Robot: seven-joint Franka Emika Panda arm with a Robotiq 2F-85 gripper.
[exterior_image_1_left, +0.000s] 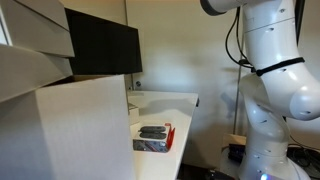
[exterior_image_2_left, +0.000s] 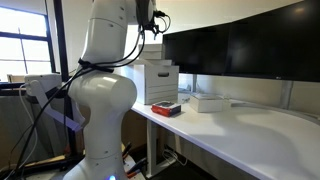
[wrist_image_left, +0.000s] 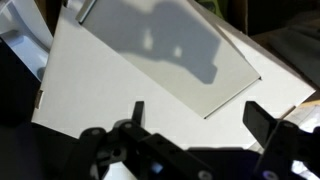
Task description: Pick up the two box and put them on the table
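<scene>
White box (exterior_image_2_left: 207, 102): several, on table (exterior_image_2_left: 262, 138). Flat box (wrist_image_left: 160, 50): one, below gripper (wrist_image_left: 195, 112), jaws spread. Red box (exterior_image_2_left: 166, 108): one.

Count from beside the desk: one white robot arm (exterior_image_2_left: 100, 100), carrying one gripper (wrist_image_left: 197, 125), with two fingers (wrist_image_left: 136, 112) showing in the wrist view. One long white table (exterior_image_2_left: 250, 135). One red-edged box (exterior_image_2_left: 166, 108) sits on it; the dark items pictured on top are two. One small white box (exterior_image_2_left: 207, 102) is clearly seen in an exterior view, though I cannot tell whether it is a single box or two stacked. The pale cartons (exterior_image_2_left: 160, 82) form one stack beside the red-edged box, at least two high. One dark monitor stands along the back of the table.
</scene>
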